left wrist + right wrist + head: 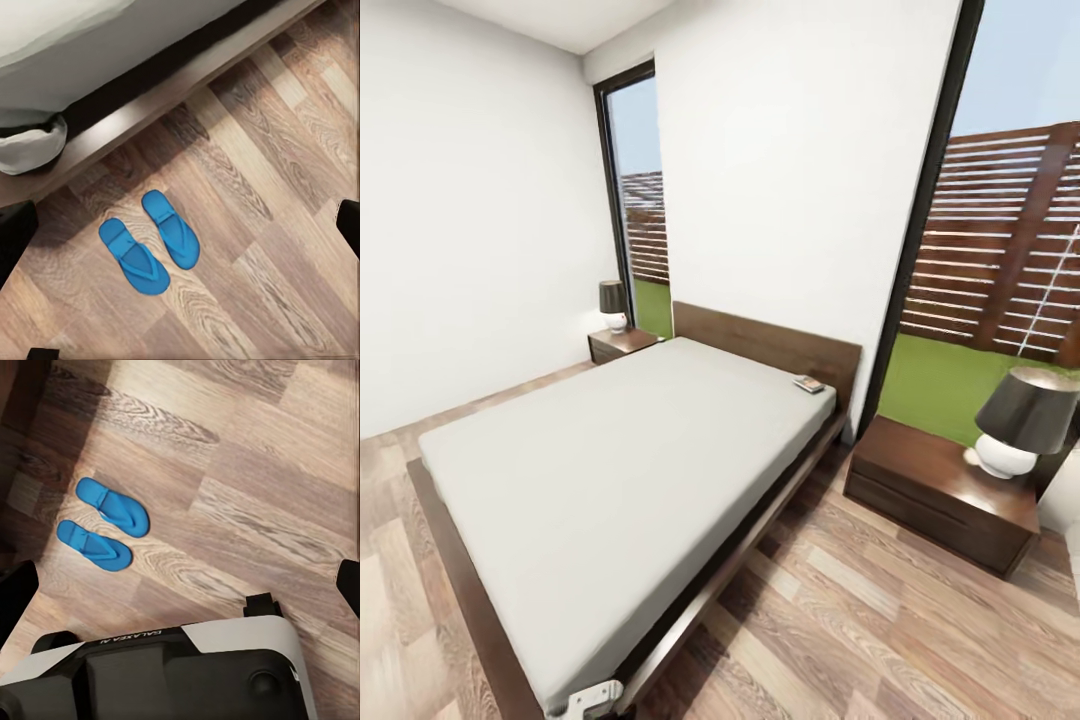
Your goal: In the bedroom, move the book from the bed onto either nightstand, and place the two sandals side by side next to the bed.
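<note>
Lying near the headboard end of the off-white mattress, close to its edge, is the book (809, 383), small and flat on the bed (610, 470). The two sandals (148, 244), bright blue, lie side by side on the wood-plank floor (270, 225) just beside the bed's dark frame, not quite touching each other; the right wrist view finds the same pair at (103, 523).

Each end effector appears only as dark fingertips at the far edges of its wrist view. On the left end effector (180, 232) the fingers (15, 232) stand wide apart with nothing between them. The right end effector (180, 592) is likewise spread wide and carries nothing, hanging above the robot's base (172, 675).

One nightstand (940, 495) stands beside the bed, its glossy surface bearing a lamp (1022, 420) with a dark shade. A second nightstand (622, 344) with a lamp sits at the far side. White walls and tall dark-framed windows enclose the bedroom (480, 200), with grass and a slatted fence (1000, 240) outside.
</note>
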